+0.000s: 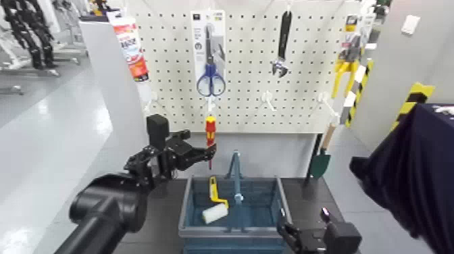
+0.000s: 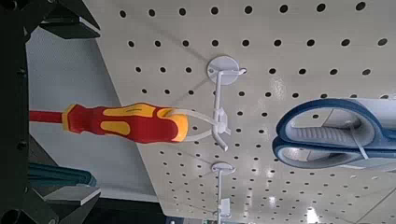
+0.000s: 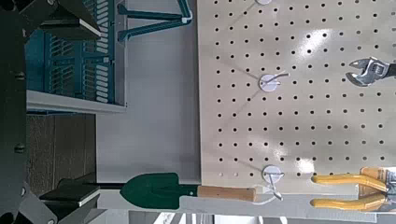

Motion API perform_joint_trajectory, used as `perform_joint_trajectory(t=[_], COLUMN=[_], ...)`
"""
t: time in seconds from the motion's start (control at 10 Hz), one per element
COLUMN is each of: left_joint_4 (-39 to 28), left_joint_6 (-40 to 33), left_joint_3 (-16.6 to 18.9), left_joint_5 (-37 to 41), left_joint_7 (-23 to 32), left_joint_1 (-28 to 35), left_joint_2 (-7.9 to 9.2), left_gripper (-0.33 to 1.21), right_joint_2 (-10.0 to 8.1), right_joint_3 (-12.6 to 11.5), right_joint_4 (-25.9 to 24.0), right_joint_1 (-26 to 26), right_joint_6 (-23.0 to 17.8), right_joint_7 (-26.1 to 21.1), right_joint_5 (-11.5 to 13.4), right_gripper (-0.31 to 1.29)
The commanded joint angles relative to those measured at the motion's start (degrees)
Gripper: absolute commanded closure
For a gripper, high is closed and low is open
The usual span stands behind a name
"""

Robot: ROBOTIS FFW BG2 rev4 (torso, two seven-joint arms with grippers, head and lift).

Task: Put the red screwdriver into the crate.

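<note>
The red screwdriver (image 1: 210,130) hangs handle-up from a hook on the white pegboard (image 1: 257,74), just below the scissors. My left gripper (image 1: 205,154) is raised to it and open. In the left wrist view the red and yellow handle (image 2: 126,121) still hangs on its white hook (image 2: 220,103), and the jaws stand wide apart on either side of the shaft. The blue-grey crate (image 1: 186,206) stands on the table below, with its tall handle bar (image 1: 236,172) upright. My right gripper (image 1: 289,235) is open and low at the crate's front right corner.
A yellow-handled paint roller (image 1: 215,202) lies in the crate. Blue scissors (image 1: 211,78), a wrench (image 1: 282,44), yellow pliers (image 1: 346,67) and a tube (image 1: 130,47) hang on the board. A green trowel (image 1: 320,159) hangs at the right. A dark cloth (image 1: 419,175) is at the far right.
</note>
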Motion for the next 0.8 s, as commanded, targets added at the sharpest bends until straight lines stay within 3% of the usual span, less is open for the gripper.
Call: perform_joint_trajectory(t=[0.1, 0.3, 0.4, 0.5, 0.7, 0.8], left_joint_4=[5.01, 9.14, 10.63, 11.16, 11.42, 11.51], left_joint_6=[-1.42, -2.74, -3.01, -2.83, -3.01, -3.18], left_joint_3=[-1.84, -2.8, -3.15, -3.33, -3.59, -3.68], left_joint_5=[1.1, 1.72, 1.72, 1.89, 3.21, 3.74], left_joint_7=[-1.51, -2.39, -2.83, -2.83, -2.74, -2.74], left_joint_1=[-3.6, -6.24, -7.29, -7.64, -7.64, -7.64], left_joint_2=[-0.8, -1.51, -1.77, -2.04, -2.04, -2.12], left_gripper=[0.14, 0.18, 0.33, 0.65, 1.1, 1.14], right_joint_2=[-0.06, -0.06, -0.14, -0.14, -0.23, -0.32], right_joint_3=[0.28, 0.63, 0.72, 0.72, 0.54, 0.45], right_joint_4=[0.19, 0.36, 0.45, 0.45, 0.36, 0.36], right_joint_1=[-0.38, -0.73, -0.82, -0.9, -0.9, -0.9], right_joint_6=[0.0, 0.0, -0.09, -0.18, -0.27, -0.44], right_joint_7=[0.05, 0.05, 0.05, 0.05, -0.03, -0.03], right_joint_5=[-0.09, -0.09, -0.09, -0.09, -0.09, -0.09], right_gripper=[0.14, 0.14, 0.14, 0.14, 0.14, 0.14])
